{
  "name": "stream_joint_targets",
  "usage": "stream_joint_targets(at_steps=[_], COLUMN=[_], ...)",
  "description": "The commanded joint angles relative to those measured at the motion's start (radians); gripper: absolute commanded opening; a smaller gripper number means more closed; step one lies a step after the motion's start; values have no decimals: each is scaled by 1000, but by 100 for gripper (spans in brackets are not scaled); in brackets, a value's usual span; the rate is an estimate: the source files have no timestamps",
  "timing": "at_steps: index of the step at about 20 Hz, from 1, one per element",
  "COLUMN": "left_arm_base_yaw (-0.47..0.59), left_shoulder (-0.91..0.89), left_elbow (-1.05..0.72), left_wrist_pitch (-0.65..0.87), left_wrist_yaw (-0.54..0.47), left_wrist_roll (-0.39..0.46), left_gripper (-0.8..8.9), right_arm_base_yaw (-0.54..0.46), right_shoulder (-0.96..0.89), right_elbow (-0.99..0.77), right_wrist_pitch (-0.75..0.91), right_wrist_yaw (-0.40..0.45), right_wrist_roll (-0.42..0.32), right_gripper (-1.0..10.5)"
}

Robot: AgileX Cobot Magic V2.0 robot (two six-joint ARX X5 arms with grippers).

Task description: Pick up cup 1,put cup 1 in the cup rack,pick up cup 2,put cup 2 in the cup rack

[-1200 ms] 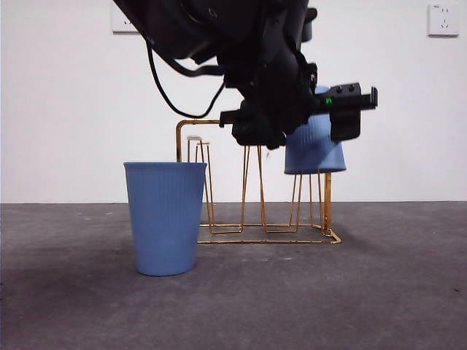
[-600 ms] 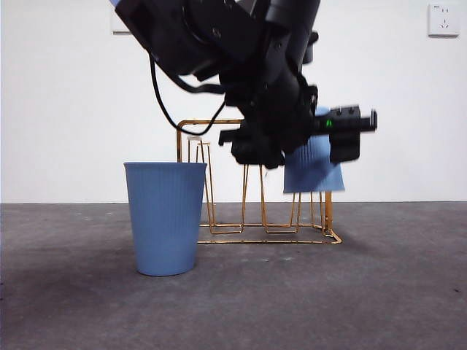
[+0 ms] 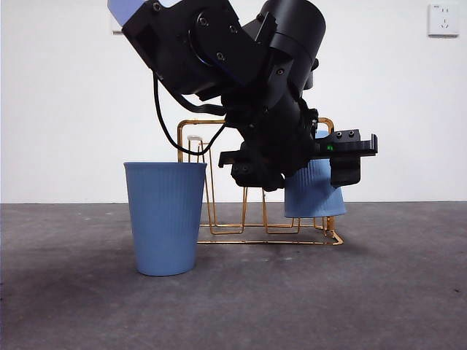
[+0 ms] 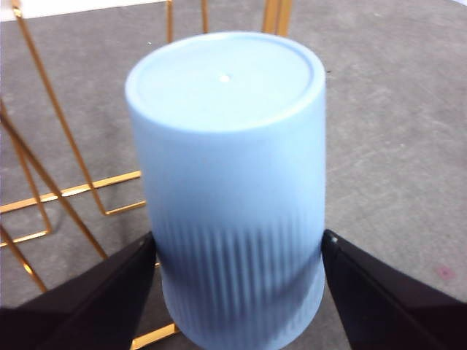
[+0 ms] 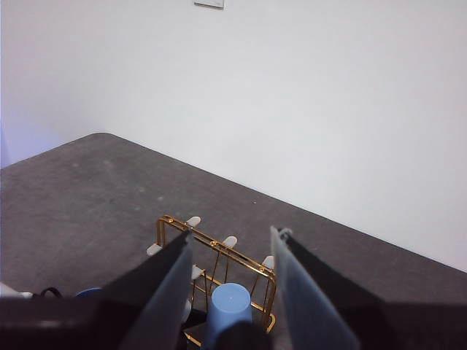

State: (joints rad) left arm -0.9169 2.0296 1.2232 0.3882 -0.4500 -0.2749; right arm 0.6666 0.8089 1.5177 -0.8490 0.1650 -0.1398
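Placing cup 1 looks like the step in hand. On the grey surface the cup rack stands toward the far edge, with cup 2 upright just beside one end. Cup 1, upside down, is pinched by the left gripper low over an end peg. The right gripper waits high, jaws spread. Next, probably: seat the cup, then release.

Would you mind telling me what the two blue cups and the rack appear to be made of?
Both the held cup and the standing cup look like matte plastic: uniform pale blue, fine moulded vertical ribs, a moulding dot on the held one's base. The cup rack looks like thin bent metal wire with a shiny gold finish.
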Motion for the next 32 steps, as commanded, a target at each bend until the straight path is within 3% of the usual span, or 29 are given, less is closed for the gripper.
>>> stream_joint_targets(at_steps=[1, 2, 3, 4, 13, 23, 29, 32], left_arm_base_yaw=[3, 3, 3, 3, 3, 0, -1, 1], left_shoulder=[15, 15, 15, 14, 10, -77, -277, -447], left_elbow=[-1, -1, -1, -1, 68, 128, 128, 128], left_wrist_pitch=[-6, -7, -7, -8, -246, -643, -728, -723], left_wrist_yaw=[51, 60, 67, 68, 107, 318, 425, 428], left_wrist_roll=[-13, -13, -13, -13, -15, -73, -72, -48], left_gripper=[279, 417, 492, 503, 503, 502, 502, 502], right_arm_base_yaw=[1, 1, 1, 1, 1, 1, 1, 1], right_shoulder=[1, 1, 1, 1, 1, 21, 64, 100], right_elbow=[-8, -8, -8, -8, -8, -8, -8, -8], right_wrist_pitch=[-2, -6, -13, -17, -19, -19, -27, -48], right_wrist_yaw=[-1, -1, -1, -1, -1, -1, -1, -1], right_wrist_roll=[-4, -3, -3, -3, -3, -3, 10, 35], right_gripper=[189, 189, 189, 189, 189, 189, 189, 189])
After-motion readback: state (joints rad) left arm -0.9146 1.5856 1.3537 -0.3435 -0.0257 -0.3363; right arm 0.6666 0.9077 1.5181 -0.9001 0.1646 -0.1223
